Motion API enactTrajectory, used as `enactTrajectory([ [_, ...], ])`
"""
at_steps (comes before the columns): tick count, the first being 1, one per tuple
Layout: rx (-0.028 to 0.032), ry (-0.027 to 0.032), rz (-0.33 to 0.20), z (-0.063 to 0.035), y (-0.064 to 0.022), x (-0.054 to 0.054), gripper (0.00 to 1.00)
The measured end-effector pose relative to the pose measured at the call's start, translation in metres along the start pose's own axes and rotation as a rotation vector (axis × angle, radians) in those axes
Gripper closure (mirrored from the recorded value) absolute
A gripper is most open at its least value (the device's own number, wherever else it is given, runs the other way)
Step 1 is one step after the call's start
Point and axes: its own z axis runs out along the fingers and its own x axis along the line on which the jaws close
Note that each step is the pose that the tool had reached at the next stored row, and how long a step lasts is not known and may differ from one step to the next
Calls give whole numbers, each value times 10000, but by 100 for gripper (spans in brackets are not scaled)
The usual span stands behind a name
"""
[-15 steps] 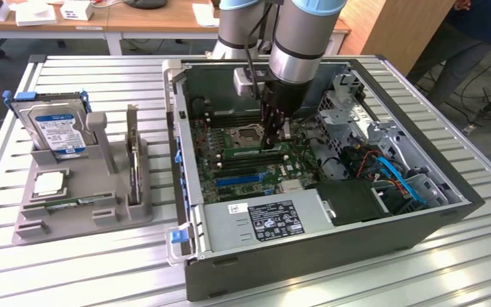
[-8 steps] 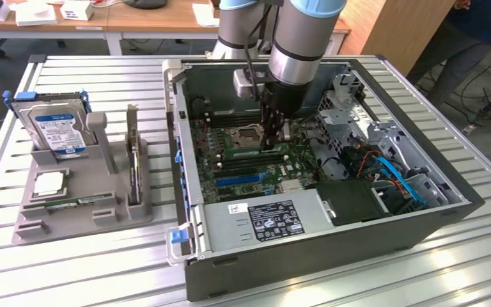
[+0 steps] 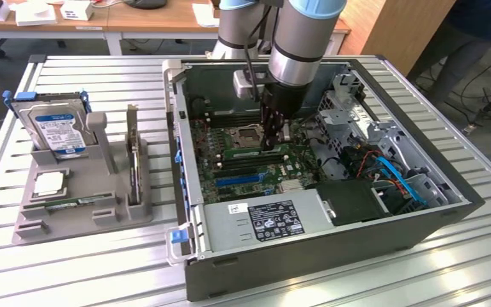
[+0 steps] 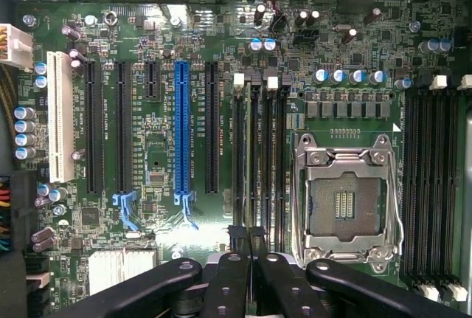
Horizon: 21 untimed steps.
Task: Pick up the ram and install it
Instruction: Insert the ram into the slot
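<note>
Inside the open computer case (image 3: 314, 268), my gripper (image 3: 271, 148) reaches straight down to the big green motherboard (image 3: 228, 137). Its black fingers are shut together. A narrow green ram (image 3: 243, 153) stands on edge in a slot beside the processor socket (image 3: 250, 134), and my fingertips are at its end, right above it. In the wrist view my gripper (image 4: 247, 235) hovers over the row of black memory slots (image 4: 262, 156) beside the socket (image 4: 345, 204). Whether the fingertips touch the stick I cannot tell. A second thin green stick (image 3: 73, 204) lies in the grey holder (image 3: 122, 217).
The holder on the exterior view's left also carries a silver hard drive with a blue label (image 3: 56, 131), a square chip (image 3: 48, 184) and an upright card (image 3: 132, 150). A power supply (image 3: 267, 220), blue cables (image 3: 399, 176) and drive cages crowd the case. A person (image 3: 475, 38) stands at the back right.
</note>
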Motion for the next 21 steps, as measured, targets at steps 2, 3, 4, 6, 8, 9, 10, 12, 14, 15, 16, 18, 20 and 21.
enactTrajectory([
  [2, -1, -2, -1, -1, -1, 3, 89],
  [3, 0, -2, -2, -1, -1, 3, 89],
  [4, -1, -2, -2, -1, -1, 3, 89],
  [6, -1, -1, -2, 4, -1, 5, 89],
  [8, -1, 0, -2, 13, -1, 5, 89],
  [9, -1, -1, -2, 17, -1, 5, 89],
  [10, -2, 0, -2, 17, -1, 5, 89],
  [12, -1, 0, -2, 17, -1, 5, 89],
  [14, 0, -5, -2, 18, -2, 7, 89],
  [15, 0, -9, -4, 18, -2, 10, 89],
  [16, 0, -13, -3, 18, -2, 14, 89],
  [18, -1, -16, -2, 17, -1, 17, 89],
  [20, -1, -16, -2, 17, -2, 18, 89],
  [21, -1, -17, -3, 18, -2, 19, 89],
])
